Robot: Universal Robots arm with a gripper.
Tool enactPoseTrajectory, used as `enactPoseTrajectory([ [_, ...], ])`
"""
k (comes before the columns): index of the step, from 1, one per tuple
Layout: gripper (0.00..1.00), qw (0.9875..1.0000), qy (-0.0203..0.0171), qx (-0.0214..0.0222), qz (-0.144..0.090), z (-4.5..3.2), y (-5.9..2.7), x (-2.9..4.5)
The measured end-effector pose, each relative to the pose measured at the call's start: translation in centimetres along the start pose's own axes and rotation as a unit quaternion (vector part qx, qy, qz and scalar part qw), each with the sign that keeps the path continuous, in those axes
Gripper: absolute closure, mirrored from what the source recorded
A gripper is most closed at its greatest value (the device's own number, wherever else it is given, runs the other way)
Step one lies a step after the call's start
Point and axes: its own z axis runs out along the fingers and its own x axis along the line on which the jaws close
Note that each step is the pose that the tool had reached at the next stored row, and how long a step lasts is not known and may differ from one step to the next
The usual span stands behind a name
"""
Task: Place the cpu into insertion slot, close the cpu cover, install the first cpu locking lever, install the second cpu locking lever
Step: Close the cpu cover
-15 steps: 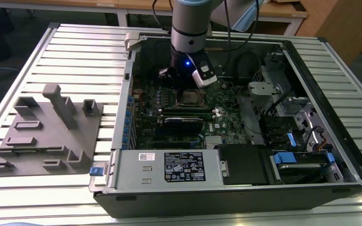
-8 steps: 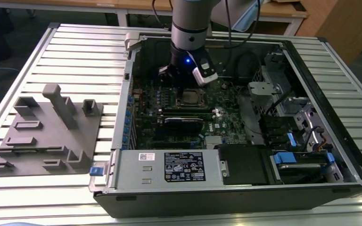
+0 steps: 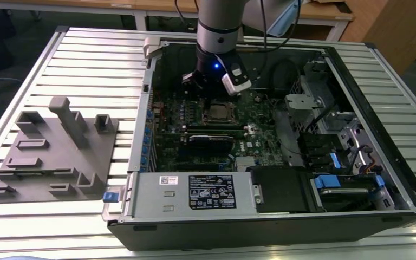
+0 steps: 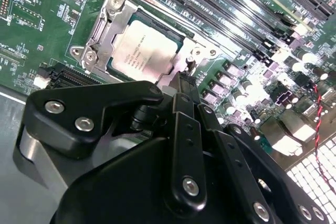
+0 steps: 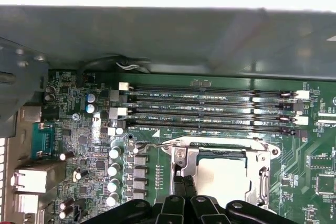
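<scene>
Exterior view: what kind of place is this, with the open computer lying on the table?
Most likely a robotics lab or workshop. A robot arm reaches into an open computer case lying on a slatted metal table, with a grey parts fixture beside it and wooden desks behind.

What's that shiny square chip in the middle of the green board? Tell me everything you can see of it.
The cpu is a flat square chip with a dull silver-grey metal face bearing faint print. It lies flat, parallel to the green circuit board, with the silvery cpu cover framing its edges. The gripper hovers at one side of that frame; whether it touches the chip cannot be told.
</scene>
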Motion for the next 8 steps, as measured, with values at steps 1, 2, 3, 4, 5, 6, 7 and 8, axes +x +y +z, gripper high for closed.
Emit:
enactPoseTrajectory([
  [1, 0.90, 1.0000, 0.0000, 0.0000, 0.000, 0.00, 0.00, 0.00],
  [2, 0.90, 1.0000, 0.0000, 0.0000, 0.000, 0.00, 0.00, 0.00],
  [3, 0.90, 1.0000, 0.0000, 0.0000, 0.000, 0.00, 0.00, 0.00],
  [4, 0.90, 1.0000, 0.0001, 0.0001, 0.000, -0.01, 0.00, 0.00],
  [5, 0.90, 1.0000, 0.0000, 0.0000, 0.000, 0.00, 0.00, -0.01],
  [6, 0.90, 1.0000, 0.0001, 0.0001, 0.000, -0.01, -0.01, -0.05],
  [7, 0.90, 1.0000, 0.0001, 0.0001, 0.000, 0.00, -0.01, -0.12],
  [8, 0.90, 1.0000, 0.0001, 0.0002, 0.000, -0.01, -0.01, -0.23],
])
